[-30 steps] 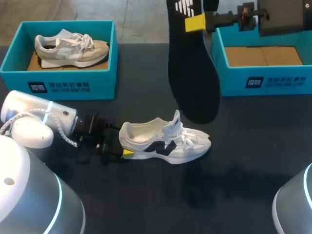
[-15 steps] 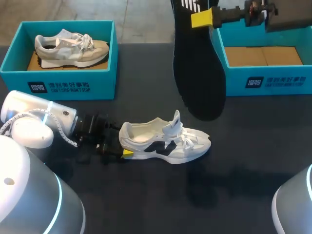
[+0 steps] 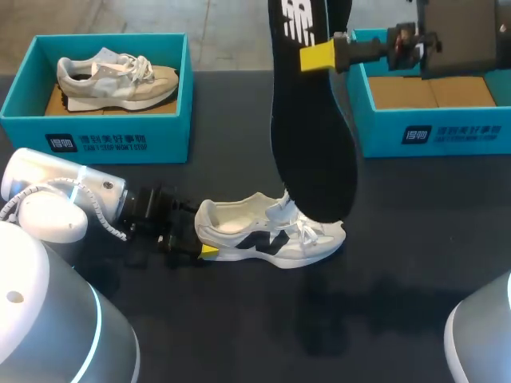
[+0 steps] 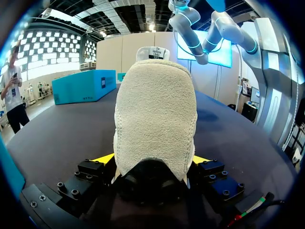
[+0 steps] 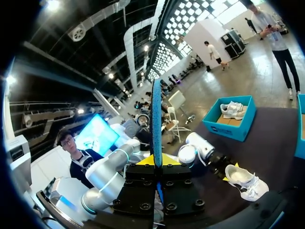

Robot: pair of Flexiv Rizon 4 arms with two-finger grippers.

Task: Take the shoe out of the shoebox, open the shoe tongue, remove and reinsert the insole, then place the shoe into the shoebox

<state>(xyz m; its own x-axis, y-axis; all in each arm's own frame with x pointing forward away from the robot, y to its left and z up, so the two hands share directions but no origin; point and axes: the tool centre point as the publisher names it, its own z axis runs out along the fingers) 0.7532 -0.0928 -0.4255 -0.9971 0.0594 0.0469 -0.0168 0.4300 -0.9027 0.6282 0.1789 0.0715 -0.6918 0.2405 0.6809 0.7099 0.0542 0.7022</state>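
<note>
A white shoe (image 3: 271,235) with a dark side mark lies on its sole mid-table, toe pointing right. My left gripper (image 3: 200,243) holds its heel; in the left wrist view the pale heel (image 4: 155,119) fills the space between the fingers of the left gripper (image 4: 151,160), which touch it on both sides. My right gripper (image 3: 315,56) is shut on a black insole (image 3: 311,136) that hangs toe-down, its lower end over the shoe's tongue. The right wrist view shows the insole (image 5: 156,121) edge-on in my right gripper (image 5: 156,162), with the shoe (image 5: 243,180) on the table far below.
A teal shoebox (image 3: 431,132) at the back right shows only its cardboard floor. A second teal box (image 3: 96,132) at the back left holds a beige shoe (image 3: 116,80). My left arm (image 3: 64,199) lies low along the table's left side.
The right gripper swung the insole up and right, then back left and down; its toe end now overlaps the shoe's tongue. The left gripper and the shoe have stayed put.
</note>
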